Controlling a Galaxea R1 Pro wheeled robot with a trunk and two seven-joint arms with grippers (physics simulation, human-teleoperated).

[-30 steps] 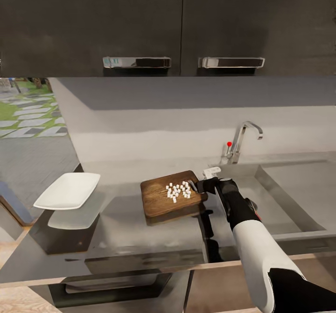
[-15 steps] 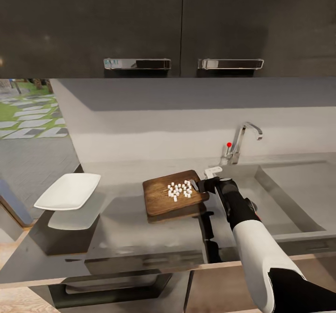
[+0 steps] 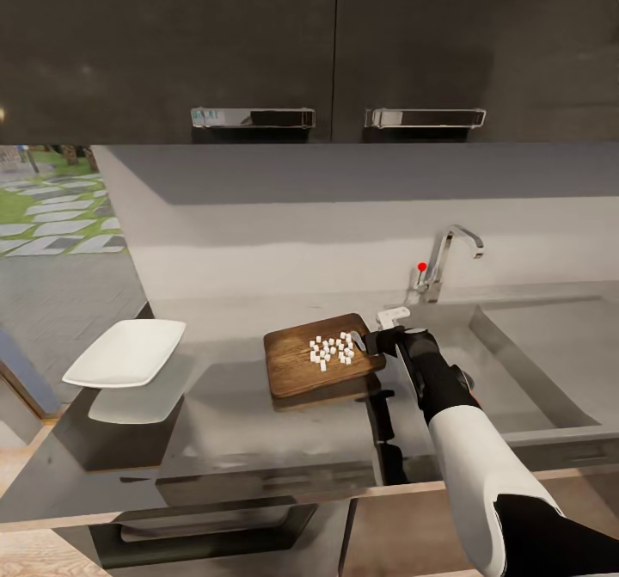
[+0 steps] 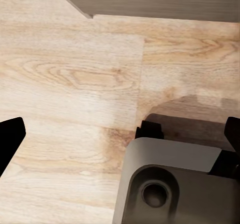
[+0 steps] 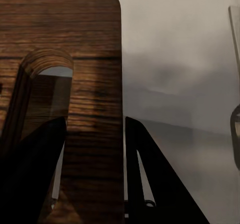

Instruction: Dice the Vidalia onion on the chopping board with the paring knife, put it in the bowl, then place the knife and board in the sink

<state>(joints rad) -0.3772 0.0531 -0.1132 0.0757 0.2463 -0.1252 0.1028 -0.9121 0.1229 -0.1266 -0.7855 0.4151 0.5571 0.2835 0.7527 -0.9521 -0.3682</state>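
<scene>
**While the chopping board is clamped at its handle end, the diced onion lies on it**

Nearest the robot, the left gripper (image 4: pixel 121 136) is hung low over a pale wooden floor (image 4: pixel 65 73), its jaws spread wide, with the robot's grey base (image 4: pixel 175 184) seen below it. Across the front of the glossy dark desk (image 3: pixel 258 422) the right arm is stretched forward. The right gripper (image 5: pixel 95 121) is set at the end of the chopping board (image 3: pixel 314 362) that faces the sink. One finger (image 5: pixel 30 179) is placed at the board's handle slot and the other just outside the rim, so the jaws are closed narrowly on the strip of wood between them. A heap of small white diced onion (image 3: pixel 331 350) is carried on the board near that end. Well apart, at the desk's left end, the white bowl (image 3: pixel 127 351) is seen. The grey sink (image 3: pixel 533 362) is found just beside the board, to the right. Behind it a chrome tap (image 3: pixel 449 259) is stood against the wall, and dark cabinets (image 3: pixel 258 44) are hung above.
</scene>
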